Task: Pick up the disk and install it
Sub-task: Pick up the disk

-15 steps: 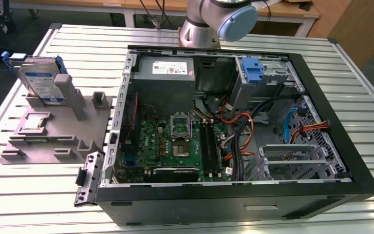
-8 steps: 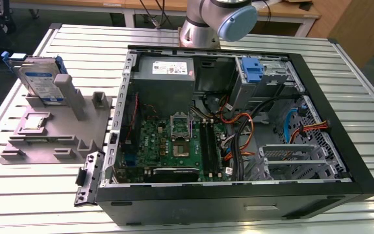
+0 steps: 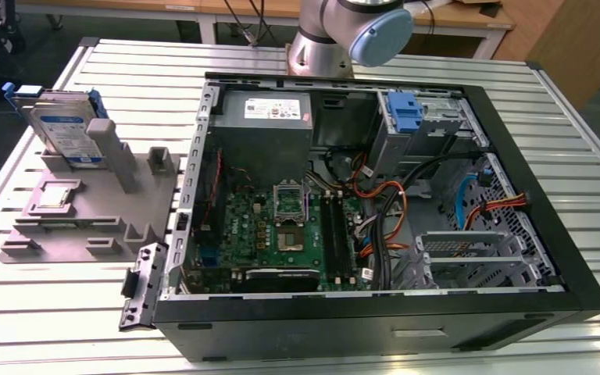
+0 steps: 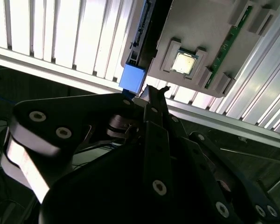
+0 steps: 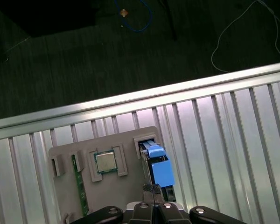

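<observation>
The disk (image 3: pixel 66 129) stands on edge in a slot at the far end of a grey holder (image 3: pixel 91 215), at the exterior view's left. It is silver-grey with a white-and-blue label and blue rails. In both wrist views I look down on its blue-capped upper edge (image 4: pixel 132 77) (image 5: pixel 159 171). My gripper (image 4: pixel 153 89) (image 5: pixel 151 188) hangs well above that edge, apart from it, its fingertips together with nothing between them. The arm's base (image 3: pixel 326 35) stands at the table's far side.
The open computer case (image 3: pixel 555 234) lies beside the holder, with a power-supply box (image 3: pixel 269 117), a motherboard and a bay holding a blue bracket (image 3: pixel 405 109). A processor chip (image 5: pixel 105 162) and a green memory stick (image 5: pixel 79 186) rest in the holder. The table edge (image 5: pixel 130 100) runs close by.
</observation>
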Robot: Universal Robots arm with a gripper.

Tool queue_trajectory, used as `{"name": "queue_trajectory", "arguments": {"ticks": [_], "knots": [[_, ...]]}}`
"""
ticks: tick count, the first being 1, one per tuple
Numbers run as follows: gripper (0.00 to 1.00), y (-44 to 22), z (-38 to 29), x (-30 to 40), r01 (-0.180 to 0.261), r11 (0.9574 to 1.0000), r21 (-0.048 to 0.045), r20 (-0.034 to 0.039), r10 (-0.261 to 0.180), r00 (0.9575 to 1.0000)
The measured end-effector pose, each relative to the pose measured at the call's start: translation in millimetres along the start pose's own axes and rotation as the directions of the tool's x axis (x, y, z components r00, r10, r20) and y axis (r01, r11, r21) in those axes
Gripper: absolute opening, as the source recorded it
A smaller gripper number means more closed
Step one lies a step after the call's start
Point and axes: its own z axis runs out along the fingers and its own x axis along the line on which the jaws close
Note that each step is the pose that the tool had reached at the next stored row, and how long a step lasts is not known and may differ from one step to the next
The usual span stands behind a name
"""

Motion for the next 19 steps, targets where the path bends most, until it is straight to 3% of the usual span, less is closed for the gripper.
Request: {"name": "queue_trajectory", "arguments": {"ticks": [1,3,4,7,13,17,19], "knots": [[0.10,0.0,0.1,0.1,0.000,1.0000,-0.0010,0.0045,0.000,1.0000],[0.10,0.0,0.2,0.0,0.001,1.0000,-0.0055,0.0254,-0.001,0.9997],[0.10,0.0,0.3,0.0,0.001,1.0000,-0.0068,0.0312,-0.001,0.9995],[0.10,0.0,0.5,0.0,0.007,0.9999,-0.0071,0.0322,-0.007,0.9995],[0.10,-0.1,1.8,0.1,0.099,0.9951,-0.0099,0.0293,-0.098,0.9947],[0.10,0.1,4.2,0.3,0.105,0.9944,0.0003,0.0336,-0.105,0.9939],[0.10,0.1,4.2,0.2,0.105,0.9944,0.0011,0.0338,-0.105,0.9939]]}}
